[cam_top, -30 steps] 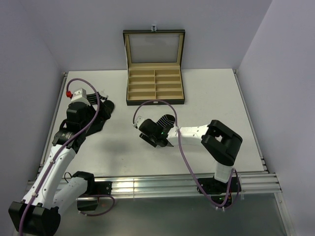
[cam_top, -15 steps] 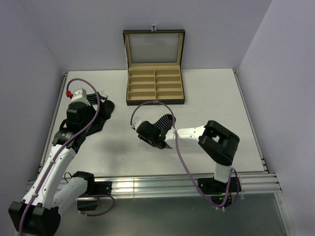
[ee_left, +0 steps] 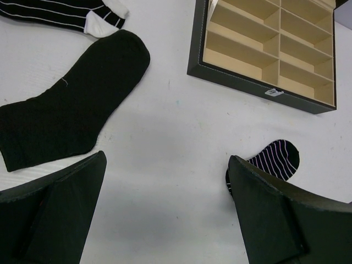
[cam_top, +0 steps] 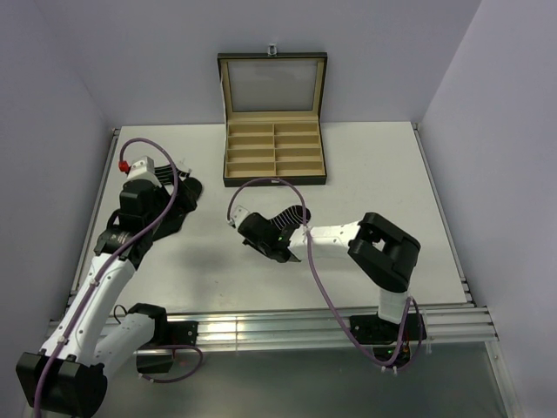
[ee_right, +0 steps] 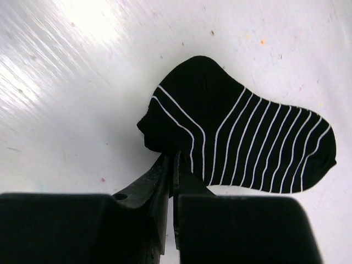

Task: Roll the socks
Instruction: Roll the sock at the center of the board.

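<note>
1. Right gripper (ee_right: 171, 158): jaws closed hard together, nipping the bunched end of the striped sock (ee_right: 242, 137). The sock lies flat and unrolled mid-bench (cam_top: 392, 174), somewhat nearer the near edge than the far.
2. Risk: the bite takes only a thin fold at the very edge. If the roll begins with a pull, the fabric may slip free. The whole sock may also drag across the smooth top instead of curling over itself.
3. Left gripper (ee_left: 166, 159): jaws spread fully, holding nothing, hanging above the bench by the left edge. It is well apart from the striped sock, so nothing pins the free end, hence the drag risk.
4. Just beyond it lies a plain black sock (ee_left: 71, 115), flat. A second striped sock (ee_left: 55, 14) lies at its far end; cannot tell whether they touch. A careless descent could snag both.
5. Far edge, centre: box (cam_top: 275, 180), lid raised.
</note>
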Available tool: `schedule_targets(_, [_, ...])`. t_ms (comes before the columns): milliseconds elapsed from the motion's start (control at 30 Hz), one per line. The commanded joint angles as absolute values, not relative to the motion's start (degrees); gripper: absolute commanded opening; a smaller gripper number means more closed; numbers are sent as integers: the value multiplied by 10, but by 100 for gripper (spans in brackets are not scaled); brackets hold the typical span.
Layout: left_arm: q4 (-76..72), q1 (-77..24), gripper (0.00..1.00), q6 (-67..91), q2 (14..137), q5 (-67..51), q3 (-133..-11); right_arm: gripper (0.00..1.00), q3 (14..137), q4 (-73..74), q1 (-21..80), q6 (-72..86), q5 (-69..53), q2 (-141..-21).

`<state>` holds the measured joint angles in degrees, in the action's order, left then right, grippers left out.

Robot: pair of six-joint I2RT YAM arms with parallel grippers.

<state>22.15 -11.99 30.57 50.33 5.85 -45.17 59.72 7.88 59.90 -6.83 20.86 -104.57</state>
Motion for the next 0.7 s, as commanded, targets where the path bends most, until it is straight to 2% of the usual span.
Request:
schedule_targets(0, [214, -122, 99, 307, 510, 48, -453, 5, 629, 59, 604, -44, 188, -1056])
schedule_targets(100, [218, -124, 99, 315, 517, 41, -454, 0, 643, 63, 599, -16, 157, -1065])
schedule_targets(300, [217, -152, 98, 346, 537, 26, -454, 0, 656, 68, 557, 42, 70, -1058])
schedule_targets(667, [99, -256, 97, 463, 567, 10, -360, 0, 681, 82, 433, 135, -219, -1084])
